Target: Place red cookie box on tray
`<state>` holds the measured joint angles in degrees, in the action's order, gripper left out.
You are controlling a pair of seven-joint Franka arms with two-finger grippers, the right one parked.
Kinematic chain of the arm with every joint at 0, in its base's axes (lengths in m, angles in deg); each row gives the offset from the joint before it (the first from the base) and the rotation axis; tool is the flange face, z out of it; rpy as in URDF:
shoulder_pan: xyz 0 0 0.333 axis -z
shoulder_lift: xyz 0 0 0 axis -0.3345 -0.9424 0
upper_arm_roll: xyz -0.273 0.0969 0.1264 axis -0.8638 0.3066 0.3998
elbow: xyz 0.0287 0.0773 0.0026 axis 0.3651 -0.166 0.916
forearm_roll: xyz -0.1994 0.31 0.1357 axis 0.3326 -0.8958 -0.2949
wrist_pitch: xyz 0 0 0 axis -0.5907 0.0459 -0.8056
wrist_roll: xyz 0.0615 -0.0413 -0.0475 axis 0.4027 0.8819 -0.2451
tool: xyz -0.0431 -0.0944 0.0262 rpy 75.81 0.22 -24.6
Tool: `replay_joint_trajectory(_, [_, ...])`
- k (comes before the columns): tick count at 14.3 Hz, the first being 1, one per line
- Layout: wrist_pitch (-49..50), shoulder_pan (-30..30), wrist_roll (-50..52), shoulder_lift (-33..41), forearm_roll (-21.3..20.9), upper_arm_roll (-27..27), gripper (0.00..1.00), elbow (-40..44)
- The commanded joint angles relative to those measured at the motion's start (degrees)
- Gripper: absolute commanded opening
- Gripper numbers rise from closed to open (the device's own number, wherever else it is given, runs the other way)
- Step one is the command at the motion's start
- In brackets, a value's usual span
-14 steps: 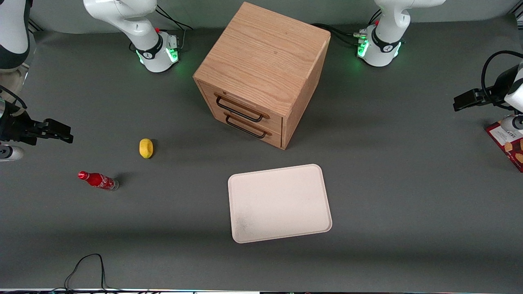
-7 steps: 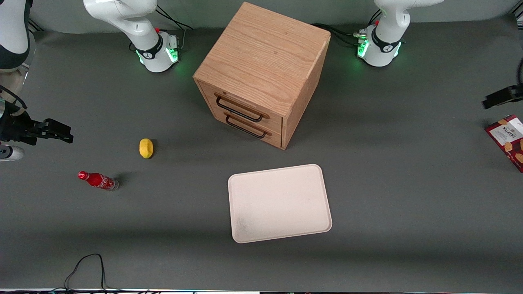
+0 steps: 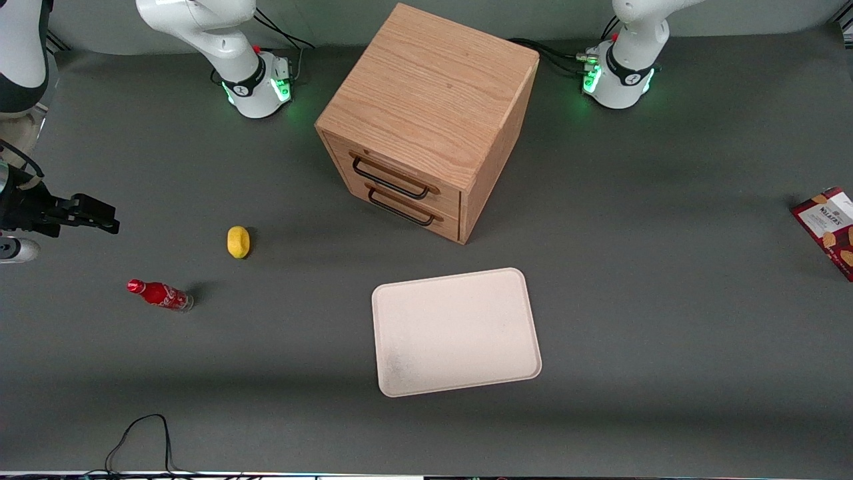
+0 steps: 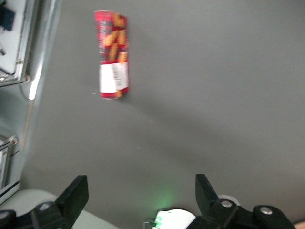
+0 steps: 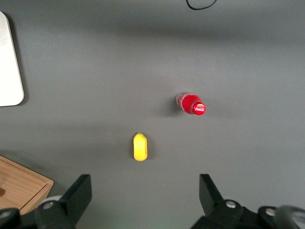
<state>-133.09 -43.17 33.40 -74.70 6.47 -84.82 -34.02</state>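
Observation:
The red cookie box (image 3: 828,229) lies flat on the grey table at the working arm's end, partly cut by the front view's edge. The left wrist view shows the red cookie box (image 4: 112,54) whole, with its white label and cookie pictures. My gripper (image 4: 140,186) hangs high above the table, open, nothing between its fingers, well apart from the box. It is outside the front view. The cream-white tray (image 3: 466,373) lies bare near the table's middle, nearer the front camera than the cabinet.
A wooden drawer cabinet (image 3: 426,113) with two black handles stands mid-table. A yellow lemon-like object (image 3: 238,241) and a small red soda bottle (image 3: 160,294) lie toward the parked arm's end. The working arm's green-lit base (image 4: 174,219) shows below my gripper.
My gripper, which was over the cookie box a second ago, has drawn off out of the front view. The box lies uncovered where it was.

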Motion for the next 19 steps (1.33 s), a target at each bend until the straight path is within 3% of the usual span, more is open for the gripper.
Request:
replay_joint_trajectory(1, [-1.16, -6.93, -7.43, -4.37, -2.42, -0.75, 1.00, 5.50])
replay_joint_trajectory(3, [-1.52, -12.74, -13.41, -8.41, -2.07, -0.84, 1.00, 9.80])
replay_joint_trajectory(6, [-1.61, -16.79, -13.79, -11.15, -1.45, -0.84, 1.00, 13.07])
replay_joint_trajectory(13, [-3.27, -17.33, -8.45, -14.31, -0.57, -0.75, 1.00, 12.55])
replay_joint_trajectory(19, [-26.97, -17.24, -3.77, -15.72, 2.68, -0.84, 1.00, -5.18])
